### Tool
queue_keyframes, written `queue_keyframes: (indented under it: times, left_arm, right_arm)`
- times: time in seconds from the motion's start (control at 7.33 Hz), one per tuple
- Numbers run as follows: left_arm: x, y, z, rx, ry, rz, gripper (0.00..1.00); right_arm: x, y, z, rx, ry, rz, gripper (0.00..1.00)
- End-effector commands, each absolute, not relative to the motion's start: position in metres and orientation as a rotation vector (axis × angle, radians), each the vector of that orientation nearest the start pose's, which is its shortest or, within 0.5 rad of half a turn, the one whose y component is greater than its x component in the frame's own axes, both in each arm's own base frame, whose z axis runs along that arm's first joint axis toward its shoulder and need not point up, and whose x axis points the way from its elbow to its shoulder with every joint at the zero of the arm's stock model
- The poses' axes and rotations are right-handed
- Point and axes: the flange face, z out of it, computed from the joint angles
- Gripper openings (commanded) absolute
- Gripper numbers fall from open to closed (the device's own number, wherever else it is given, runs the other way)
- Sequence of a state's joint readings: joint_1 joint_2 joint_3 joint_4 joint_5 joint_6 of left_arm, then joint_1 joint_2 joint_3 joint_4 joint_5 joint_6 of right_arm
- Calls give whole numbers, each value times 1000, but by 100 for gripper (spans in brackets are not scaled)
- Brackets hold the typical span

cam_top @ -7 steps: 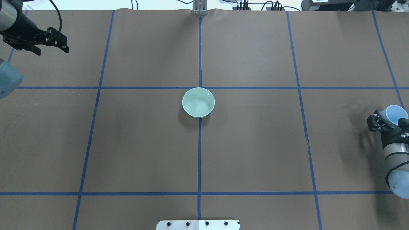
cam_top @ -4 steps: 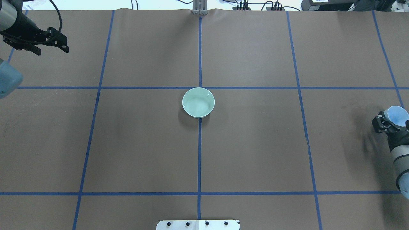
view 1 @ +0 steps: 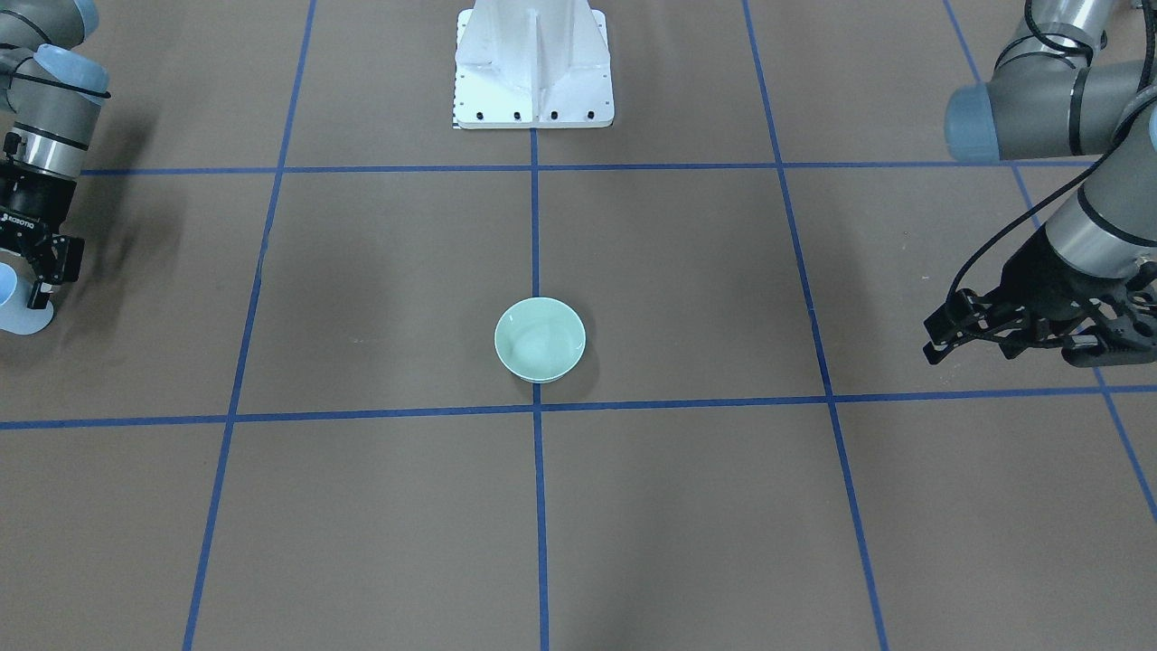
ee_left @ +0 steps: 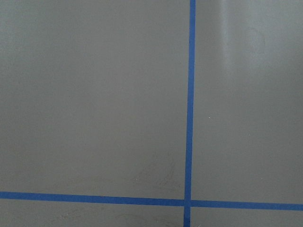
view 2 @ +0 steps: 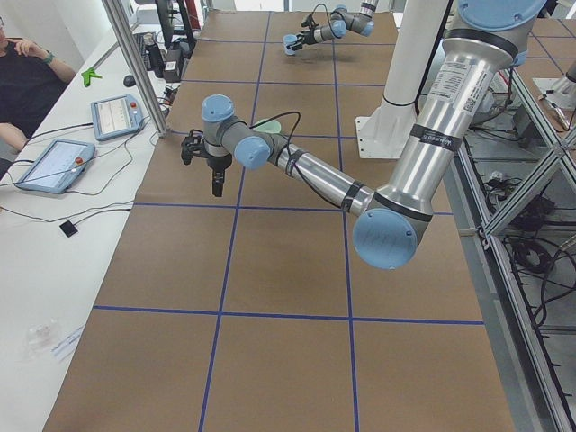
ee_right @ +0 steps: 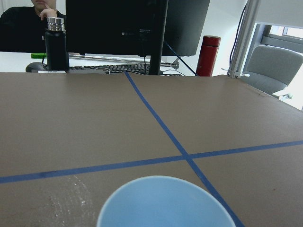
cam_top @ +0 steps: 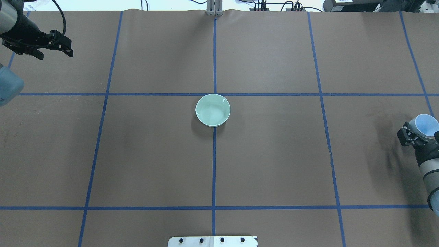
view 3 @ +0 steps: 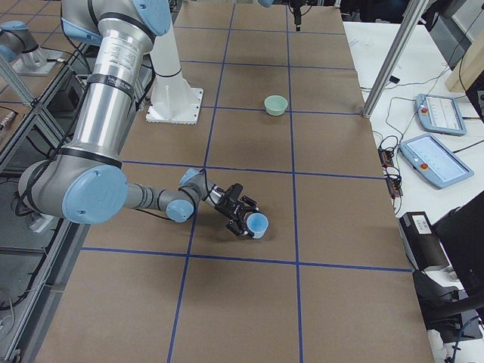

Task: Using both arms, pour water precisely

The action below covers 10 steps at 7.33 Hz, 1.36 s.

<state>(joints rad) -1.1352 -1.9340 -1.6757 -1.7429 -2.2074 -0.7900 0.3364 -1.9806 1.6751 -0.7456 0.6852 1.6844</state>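
Observation:
A pale green bowl (cam_top: 212,109) stands at the table's middle, also in the front view (view 1: 540,340) and the right view (view 3: 276,104). I cannot make out water in it, and no stream shows. My right gripper (cam_top: 416,132) is at the table's right edge, wide open at a light blue cup (cam_top: 426,124) that sits low at the table; its rim fills the bottom of the right wrist view (ee_right: 165,203). My left gripper (cam_top: 67,48) hangs open and empty over the far left corner, away from the bowl. The left wrist view shows only table and tape.
Blue tape lines cross the brown table. The white pedestal (view 1: 533,63) stands at the robot's side. A metal post (cam_top: 214,8) is at the far edge. A seated operator, tablets (view 2: 54,166) and bottles (ee_right: 56,42) are beyond it.
My right arm has barely moved, the gripper and blue cup shifting only slightly. The left gripper and the bowl have barely moved.

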Motion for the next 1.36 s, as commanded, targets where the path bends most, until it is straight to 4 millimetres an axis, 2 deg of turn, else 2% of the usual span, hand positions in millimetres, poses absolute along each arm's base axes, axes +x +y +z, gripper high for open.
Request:
queue_keyframes:
  times: [0.0, 0.14, 0.27, 0.41, 0.55, 0.68, 0.82, 1.09, 1.23]
  left_arm:
    - [198, -601, 389, 149, 855, -129, 100]
    - [198, -602, 391, 148, 855, -130, 100]
    - [199, -601, 390, 148, 856, -128, 100]
    - [202, -602, 390, 152, 859, -124, 100]
    - [218, -598, 382, 147, 868, -111, 100]
    - [243, -598, 354, 127, 901, -150, 100]
    - [279, -592, 319, 86, 941, -193, 100]
    - [339, -577, 254, 27, 1010, -246, 100]
    - [362, -569, 229, -3, 1037, -266, 100]
  right_arm:
    - [-216, -296, 656, 930, -402, 627, 99]
    - [-208, -294, 648, 936, -395, 607, 99]
    - [-203, -293, 631, 943, -401, 585, 99]
    - [-205, -295, 601, 960, -412, 538, 99]
    - [-199, -303, 577, 968, -408, 508, 99]
    - [-181, -323, 569, 933, -362, 458, 99]
    - [-162, -351, 560, 893, -335, 407, 99]
    - [-112, -419, 544, 809, -344, 271, 99]
    - [-90, -451, 547, 750, -371, 222, 99]
